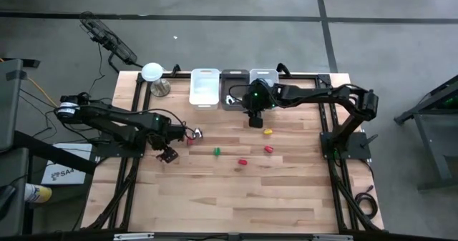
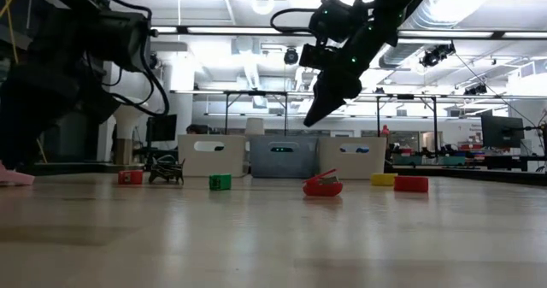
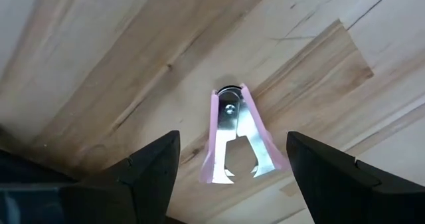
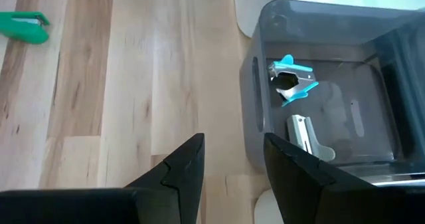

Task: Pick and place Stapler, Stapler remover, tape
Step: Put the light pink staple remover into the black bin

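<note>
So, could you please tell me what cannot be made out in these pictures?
- White bin, high view: contents too small to tell.
- Clear bin, high view: the right gripper and its arm cover most of it.
- Grey bin, right wrist view: far side cut off by the edge.
- Pink staple remover below the open left gripper, left wrist view: its tips are blurred.

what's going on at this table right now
Two robot arms are sorting small office items into bins along the far edge of the table. The left pincer hangs open right over a pink staple remover lying on the wood, not gripping it. The right pincer is empty beside the grey bin, which already holds a blue staple remover. Small coloured items wait mid-table.
</note>
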